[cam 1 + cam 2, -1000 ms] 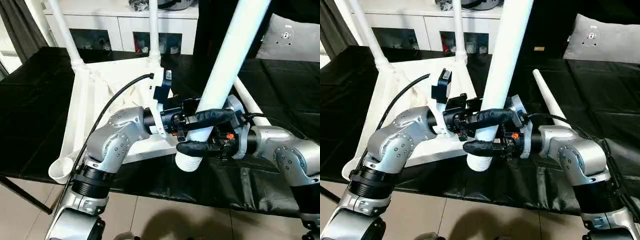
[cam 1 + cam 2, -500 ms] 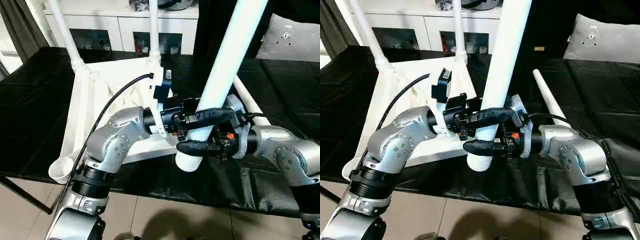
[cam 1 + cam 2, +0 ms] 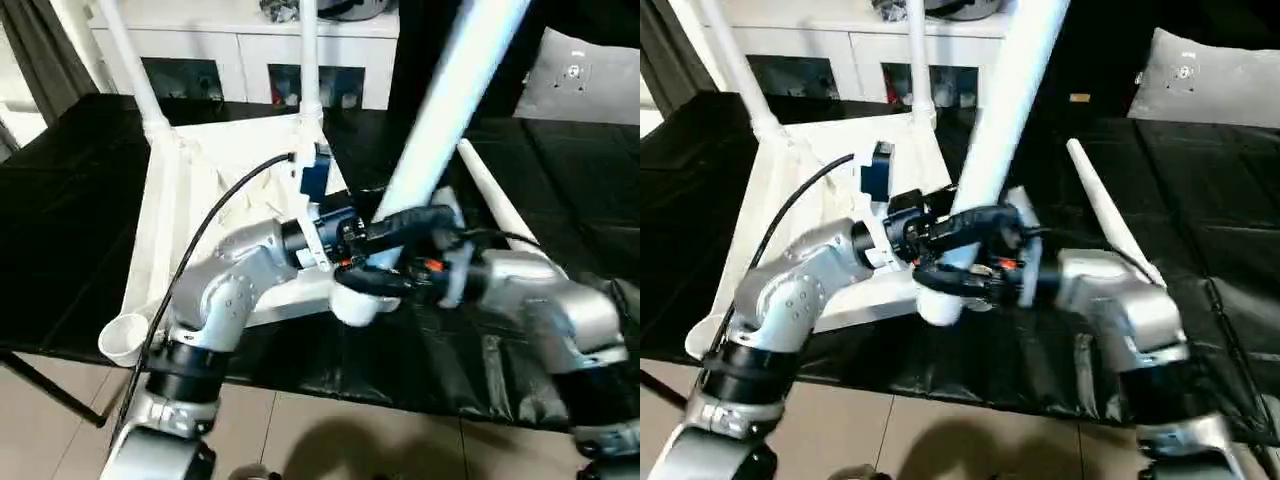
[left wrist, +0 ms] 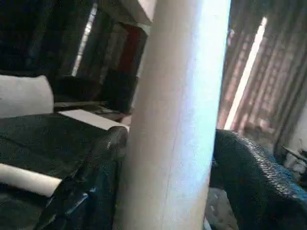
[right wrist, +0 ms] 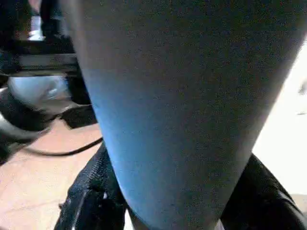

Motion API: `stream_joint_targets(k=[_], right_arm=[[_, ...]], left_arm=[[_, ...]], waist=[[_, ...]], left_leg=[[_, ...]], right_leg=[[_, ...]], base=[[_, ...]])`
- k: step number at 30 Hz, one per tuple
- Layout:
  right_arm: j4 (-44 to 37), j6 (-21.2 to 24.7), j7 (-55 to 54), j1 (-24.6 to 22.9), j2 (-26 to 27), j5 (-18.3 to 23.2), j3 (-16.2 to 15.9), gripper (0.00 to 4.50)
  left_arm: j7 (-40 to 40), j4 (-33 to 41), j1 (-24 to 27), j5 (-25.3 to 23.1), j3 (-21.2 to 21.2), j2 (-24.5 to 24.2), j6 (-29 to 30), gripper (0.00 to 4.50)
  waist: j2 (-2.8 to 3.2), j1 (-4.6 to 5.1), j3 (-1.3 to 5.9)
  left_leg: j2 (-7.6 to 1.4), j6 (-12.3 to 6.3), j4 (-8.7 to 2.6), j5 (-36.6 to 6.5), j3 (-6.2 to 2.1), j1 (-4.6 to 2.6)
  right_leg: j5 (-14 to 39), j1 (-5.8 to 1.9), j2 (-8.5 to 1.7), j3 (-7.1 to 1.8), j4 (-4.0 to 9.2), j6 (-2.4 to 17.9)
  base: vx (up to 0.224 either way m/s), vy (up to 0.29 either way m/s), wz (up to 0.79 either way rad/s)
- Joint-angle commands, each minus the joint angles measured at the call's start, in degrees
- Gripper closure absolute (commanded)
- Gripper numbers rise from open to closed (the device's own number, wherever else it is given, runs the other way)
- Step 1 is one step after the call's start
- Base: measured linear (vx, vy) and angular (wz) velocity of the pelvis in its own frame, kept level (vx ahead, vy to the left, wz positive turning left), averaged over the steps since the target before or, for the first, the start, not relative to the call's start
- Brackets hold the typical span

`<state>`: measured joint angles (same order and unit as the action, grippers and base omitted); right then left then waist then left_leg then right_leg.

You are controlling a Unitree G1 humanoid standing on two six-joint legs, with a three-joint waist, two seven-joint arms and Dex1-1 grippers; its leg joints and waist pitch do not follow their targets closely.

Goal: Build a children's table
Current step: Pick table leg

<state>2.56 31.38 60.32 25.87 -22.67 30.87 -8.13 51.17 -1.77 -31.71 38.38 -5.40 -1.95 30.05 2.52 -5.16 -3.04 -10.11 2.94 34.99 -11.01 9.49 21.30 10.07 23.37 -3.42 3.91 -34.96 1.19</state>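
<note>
The children's table top (image 3: 230,150) lies upside down on the black surface. Two white legs (image 3: 130,70) (image 3: 308,60) stand upright in its far corners, and the near left corner socket (image 3: 122,338) is empty. A third leg (image 3: 440,110) is held tilted above the top's near edge, its ribbed thick end (image 3: 355,300) lowest. My right gripper (image 3: 358,258) is shut on it just above that end, one finger on either side. My left gripper (image 3: 345,238) sits against the same leg (image 4: 177,120) from the other side. Another leg (image 3: 490,200) lies flat on the right.
The work table is draped in black cloth (image 3: 80,220) and its front edge is close to the held leg's end. A white cabinet (image 3: 230,50) stands behind, with a grey cushion (image 3: 590,75) at the back right. A black cable (image 3: 210,215) arcs over my left forearm.
The right arm has swung the held leg to the left and slightly up, so its thick end is nearer the table top's edge. The left arm has shifted a little with it.
</note>
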Motion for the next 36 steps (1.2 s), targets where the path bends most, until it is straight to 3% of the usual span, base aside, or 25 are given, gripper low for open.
stream_joint_targets(k=[1, 3, 5, 9, 15, 17, 18, 24, 25, 26, 28, 30, 36], right_arm=[[2.7, 0.1, -5.2, 1.4, 1.6, -2.4, 0.4, 2.55], [2.8, 0.0, -5.4, 1.4, 1.9, -2.5, 0.4, 2.55], [2.6, -0.4, -5.7, 0.6, 2.8, -2.9, 0.2, 2.55], [3.0, -1.5, -6.9, -0.1, 3.5, -3.4, 0.4, 2.55], [2.7, -2.6, -12.4, -1.3, 5.6, -2.9, 4.6, 2.55], [1.3, -2.6, -14.6, -3.0, 5.3, -2.8, 6.9, 2.55], [1.3, -2.6, -14.6, -3.0, 5.3, -2.8, 6.9, 2.56], [-0.8, -4.2, -20.5, -7.0, 4.6, -5.7, 8.7, 2.58], [-0.8, -4.7, -23.0, -7.3, 5.0, -7.1, 9.1, 2.58], [-0.8, -4.7, -23.0, -7.3, 5.0, -7.1, 9.1, 2.58], [-0.9, -5.4, -25.9, -7.4, 5.5, -8.6, 9.7, 2.58], [-1.2, -5.5, -26.5, -7.5, 5.6, -9.0, 9.7, 2.58], [-2.9, -6.3, -30.5, -8.1, 7.0, -10.0, 10.3, 2.58]], left_arm=[[-0.5, 5.4, -1.0, 5.6, -1.6, 4.5, 1.4, 0.85], [-0.9, 5.5, -1.0, 6.2, -1.2, 5.0, 1.6, 0.59], [-2.9, 6.0, -1.1, 8.9, 0.3, 7.1, 2.6, 0.56], [-3.9, 6.7, -0.8, 9.7, 0.8, 8.4, 3.0, 0.56], [-7.6, 5.5, -1.8, 8.1, 3.8, 8.0, 1.8, 0.56], [-8.6, 4.6, -2.0, 4.4, 5.1, 4.7, -0.4, 0.56], [-8.6, 4.6, -2.0, 4.4, 5.1, 4.7, -0.4, 0.56], [-9.5, 2.0, -0.4, -4.3, 4.5, -2.9, -3.6, 0.56], [-9.7, -0.1, 0.1, -8.4, 2.5, -5.5, -5.3, 0.56], [-9.7, -0.1, 0.1, -8.4, 2.5, -5.5, -5.3, 0.56], [-10.2, -3.5, 0.5, -15.6, -1.8, -9.8, -8.0, 0.56], [-9.9, -4.8, 0.7, -18.3, -3.5, -11.2, -9.6, 0.56], [-5.5, -8.3, 3.7, -26.9, -10.8, -16.8, -14.7, 0.56]], waist=[[-1.34, -0.01, 4.06], [-1.35, -0.06, 4.1], [-1.35, -0.07, 4.06], [-1.28, 0.07, 3.93], [-1.1, 0.25, 3.9], [-1.08, 0.23, 3.9], [-1.0, 0.18, 4.0], [-0.81, 0.56, 3.91], [-0.83, 0.73, 3.9], [-0.83, 0.73, 3.92], [-0.63, 1.06, 3.88], [-0.5, 1.13, 3.89], [-0.25, 1.53, 4.0]], left_leg=[[-2.1, -3.2, -3.34, -5.9, -0.4, 0.15], [-2.1, -3.4, -3.34, -5.7, -0.43, 0.16], [-2.15, -3.62, -3.33, -5.7, -0.43, 0.21], [-2.17, -3.89, -3.42, -6.4, -0.48, 0.19], [-2.08, -3.22, -3.52, -6.9, -0.49, 0.04], [-2.14, -2.8, -3.62, -6.8, -0.57, 0.02], [-2.18, -2.75, -3.63, -6.6, -0.54, -0.28], [-1.9, -2.23, -3.73, -6.8, -0.58, -0.07], [-1.85, -2.1, -3.75, -7.0, -0.6, -0.04], [-1.83, -2.09, -3.77, -7.0, -0.65, -0.06], [-1.85, -1.64, -3.92, -8.2, -0.67, -0.34], [-1.93, -1.23, -4.03, -8.7, -0.78, -0.36], [-2.1, -1.02, -4.15, -8.5, -0.84, -0.26]], right_leg=[[16.4, -3.76, -4.12, -2.5, 4.87, 9.0], [16.4, -3.78, -4.05, -2.5, 4.79, 8.9], [16.4, -3.78, -4.11, -2.51, 4.77, 8.9], [17.7, -3.68, -3.98, -2.47, 4.99, 8.2], [19.7, -3.49, -3.89, -2.46, 5.36, 6.7], [19.3, -3.54, -3.95, -2.53, 5.29, 6.7], [18.6, -3.32, -3.75, -2.59, 5.23, 6.5], [19.0, -3.62, -3.85, -2.45, 5.26, 5.3], [19.5, -3.55, -3.8, -2.42, 5.36, 5.1], [19.7, -3.47, -3.78, -2.43, 5.43, 4.9], [21.0, -3.22, -3.7, -2.43, 5.48, 4.0], [20.6, -3.25, -3.77, -2.48, 5.34, 3.9], [16.7, -3.32, -4.06, -2.7, 4.91, 6.3]], base=[[0.0, 0.0, 0.0], [0.0, 0.0, 0.0], [0.0, 0.0, 0.0], [0.0, 0.0, 0.0], [0.0, 0.0, 0.0], [0.0, 0.0, 0.0], [0.0, 0.0, 0.0], [0.0, 0.0, 0.0], [0.0, 0.0, 0.0], [0.0, 0.0, 0.0], [0.0, 0.0, 0.0], [0.0, 0.0, 0.0], [0.0, 0.0, 0.0]])
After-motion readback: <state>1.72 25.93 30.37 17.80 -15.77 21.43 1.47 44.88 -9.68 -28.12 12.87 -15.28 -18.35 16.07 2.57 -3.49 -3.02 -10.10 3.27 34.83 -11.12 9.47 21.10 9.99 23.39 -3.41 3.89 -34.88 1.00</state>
